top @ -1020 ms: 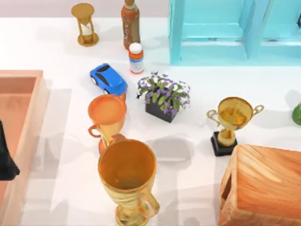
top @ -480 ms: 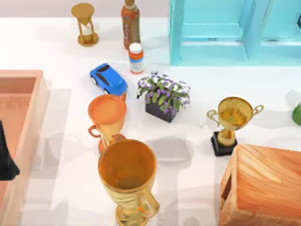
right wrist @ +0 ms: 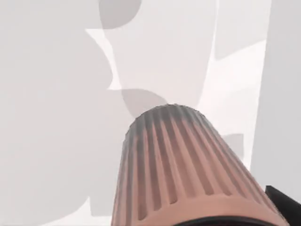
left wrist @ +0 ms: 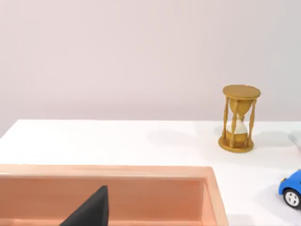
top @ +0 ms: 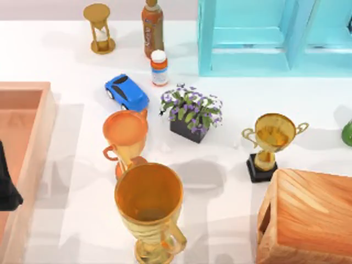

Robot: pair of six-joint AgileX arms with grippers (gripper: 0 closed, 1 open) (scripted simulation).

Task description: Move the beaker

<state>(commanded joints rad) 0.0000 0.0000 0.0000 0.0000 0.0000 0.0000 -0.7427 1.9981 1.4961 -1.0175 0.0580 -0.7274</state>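
While the left arm's dark pincer (top: 7, 184) sat parked over the pink tray (top: 25, 110) at the counter's left edge, grip state unreadable, the beaker (top: 347, 133) was at the right gripper, the right wrist view showed its ribbed reddish-brown side (right wrist: 183, 169).

brown bottle (top: 152, 28) label unreadable, no legible text
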